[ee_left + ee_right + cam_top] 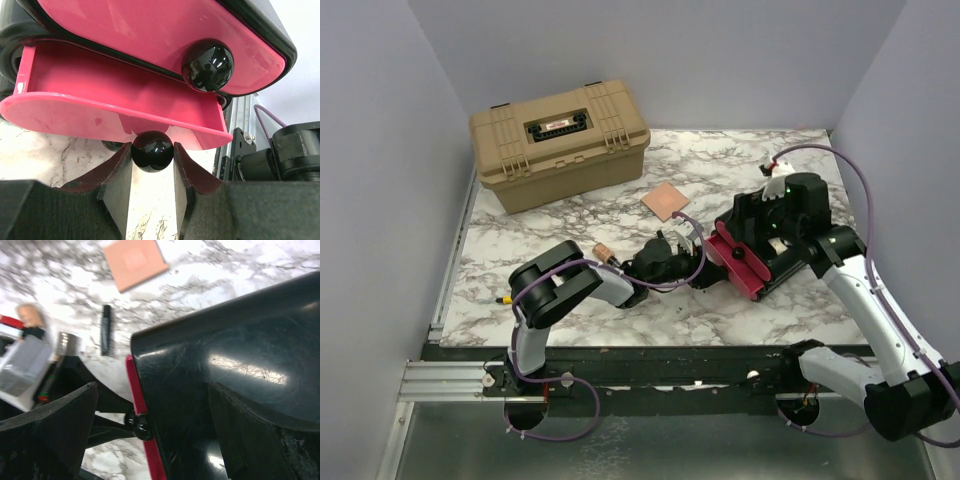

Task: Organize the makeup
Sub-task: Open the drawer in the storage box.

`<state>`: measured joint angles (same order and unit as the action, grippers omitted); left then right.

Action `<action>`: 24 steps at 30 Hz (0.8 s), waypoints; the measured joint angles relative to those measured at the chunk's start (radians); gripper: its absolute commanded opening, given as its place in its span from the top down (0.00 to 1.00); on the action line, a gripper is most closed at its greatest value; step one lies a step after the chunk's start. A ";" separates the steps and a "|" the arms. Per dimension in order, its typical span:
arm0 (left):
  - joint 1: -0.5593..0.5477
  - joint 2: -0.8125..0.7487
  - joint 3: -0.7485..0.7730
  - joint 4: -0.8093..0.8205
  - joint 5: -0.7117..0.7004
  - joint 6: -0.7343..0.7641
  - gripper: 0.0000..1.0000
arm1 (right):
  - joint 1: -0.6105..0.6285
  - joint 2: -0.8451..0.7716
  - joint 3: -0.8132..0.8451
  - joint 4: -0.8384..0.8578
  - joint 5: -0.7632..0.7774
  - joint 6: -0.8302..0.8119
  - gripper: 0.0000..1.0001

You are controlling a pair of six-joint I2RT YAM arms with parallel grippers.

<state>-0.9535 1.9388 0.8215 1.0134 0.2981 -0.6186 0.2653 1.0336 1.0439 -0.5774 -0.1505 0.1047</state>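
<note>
Left claw (152, 159): clenching on the black knob (152, 150) of the lower pink drawer (75, 115), which is standing partly pulled out.
Right claw (165, 430): hanging released, fingers straddling the black box (235, 340).
Square compact (665, 200): lying on the worktop (580, 215), to the left of the box.
Slim black tube (105, 330): lying on the worktop near the compact.
Lipstick tube (605, 252): lying beside the left arm.

This looks like a robot lab, not a home. Two robot arms, the left arm (560, 288) and the right arm (875, 310), are fixed to a metal rail (440, 380) along the bottom of the picture. Purple wires (863, 195) run from them. Plain pale walls (380, 150) close in a small table (570, 325) with a marble look. A tan tool box (560, 145) sits at the upper left.
</note>
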 measured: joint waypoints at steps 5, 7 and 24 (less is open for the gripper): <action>0.000 -0.007 0.000 -0.012 0.001 0.005 0.82 | 0.109 0.026 -0.034 -0.008 0.233 -0.049 0.02; 0.000 -0.009 0.000 -0.016 0.001 0.010 0.82 | 0.136 0.031 -0.052 -0.006 0.317 -0.074 0.02; 0.023 -0.072 -0.035 -0.082 0.001 0.076 0.82 | 0.187 0.085 -0.108 0.138 0.562 -0.101 0.00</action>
<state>-0.9310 1.8671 0.7868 0.9314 0.2993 -0.5426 0.4526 1.1191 0.9356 -0.4389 0.4110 0.0032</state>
